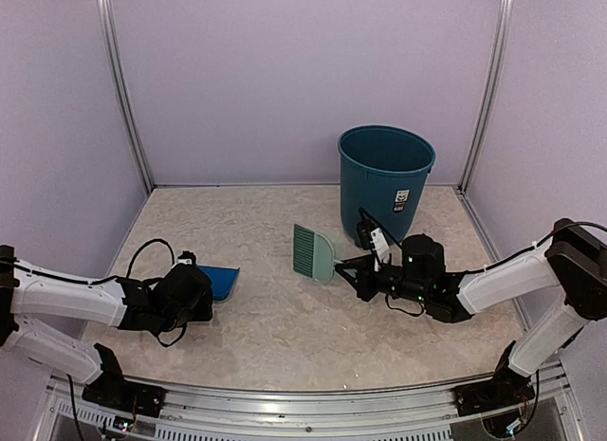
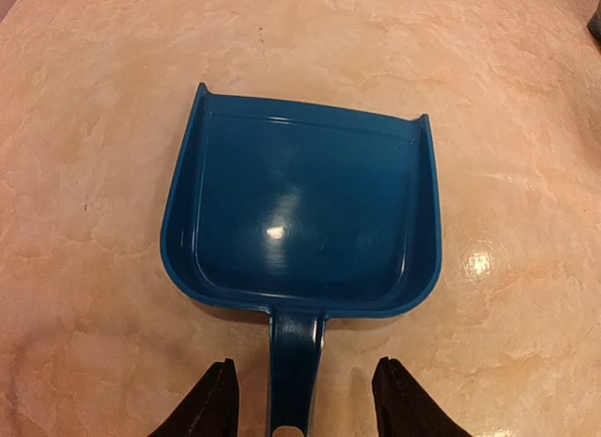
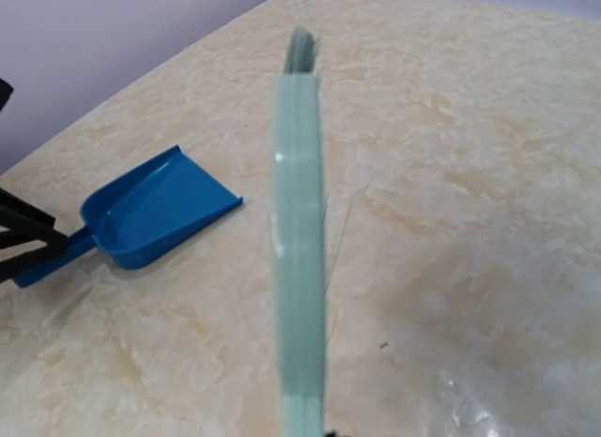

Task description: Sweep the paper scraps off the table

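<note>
Paper scraps aren't showing anywhere on the table (image 1: pixel 285 341) or in the dustpan (image 2: pixel 300 211). Your right end effector (image 1: pixel 349 268) clamps the brush (image 1: pixel 315 251), long axis aimed at the left edge, toward the dustpan; left end effector (image 2: pixel 305 366) straddles its handle (image 2: pixel 295 362), unclenched.

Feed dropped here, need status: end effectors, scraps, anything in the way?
Left end effector open, astride blue plastic dustpan handle. Right end effector shut on pale green hand brush. No paper scraps visible on beige table. Nothing blocking.
</note>
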Robot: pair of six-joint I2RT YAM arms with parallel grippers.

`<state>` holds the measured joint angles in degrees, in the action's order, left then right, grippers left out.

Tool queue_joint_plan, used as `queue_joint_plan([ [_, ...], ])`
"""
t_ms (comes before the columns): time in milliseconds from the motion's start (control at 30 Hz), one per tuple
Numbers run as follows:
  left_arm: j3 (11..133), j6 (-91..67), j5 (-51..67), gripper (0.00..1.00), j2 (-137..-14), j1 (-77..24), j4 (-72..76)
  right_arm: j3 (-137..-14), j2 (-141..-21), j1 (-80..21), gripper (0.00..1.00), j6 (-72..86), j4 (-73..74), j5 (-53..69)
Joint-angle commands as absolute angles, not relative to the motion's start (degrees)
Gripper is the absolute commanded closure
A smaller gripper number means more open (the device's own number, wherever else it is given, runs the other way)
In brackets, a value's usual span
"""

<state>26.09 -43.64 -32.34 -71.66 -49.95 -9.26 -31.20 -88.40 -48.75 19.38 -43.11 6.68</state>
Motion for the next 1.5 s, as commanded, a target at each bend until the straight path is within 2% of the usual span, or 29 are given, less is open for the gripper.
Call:
queue_joint_plan([
  [0,25.83,-43.66,-33.46,0.48,-69.24,-49.48,-8.89,-32.54,-88.45,-49.24,1.00,18.80,-43.15,6.90],
  [267,29.80,-41.17,-35.29,0.39,-65.81,-49.39,-12.83,-33.71,-85.73,-49.30,1.00,15.41,-40.00,4.80],
  [333,31.08,-40.06,-36.79,0.33,-64.60,-49.32,-13.87,-33.84,-84.43,-49.30,1.00,13.71,-39.21,3.66],
  [400,32.17,-38.86,-38.25,0.19,-63.11,-48.82,-14.46,-33.88,-82.94,-49.43,1.00,11.66,-38.30,1.57],
  [533,33.67,-36.33,-40.17,0.03,-60.35,-47.18,-14.93,-34.39,-81.22,-49.55,1.00,6.93,-36.60,-2.53],
  [700,34.41,-34.98,-44.35,0.02,-58.44,-47.02,-16.28,-36.21,-82.93,-49.78,1.00,2.97,-34.45,-7.76],
  [900,32.58,-34.76,-46.69,0.03,-55.44,-47.02,-15.99,-40.10,-91.04,-51.64,1.00,-2.32,-31.76,-14.79],
  [1200,31.43,-33.93,-47.48,0.03,-53.11,-46.80,-15.21,-48.19,-102.30,-55.19,1.00,-4.57,-24.30,-14.70],
  [1267,31.46,-33.93,-47.67,0.04,-53.40,-46.76,-15.23,-48.07,-102.91,-55.53,0.95,-3.79,-24.58,-12.55],
  [1367,31.52,-33.93,-47.97,0.04,-54.02,-46.67,-15.21,-46.95,-102.00,-55.57,0.70,-2.28,-26.27,-8.07],
  [1467,31.68,-33.93,-47.99,0.04,-54.47,-46.65,-15.12,-46.67,-100.82,-55.48,0.59,-0.97,-27.18,-5.20],
])
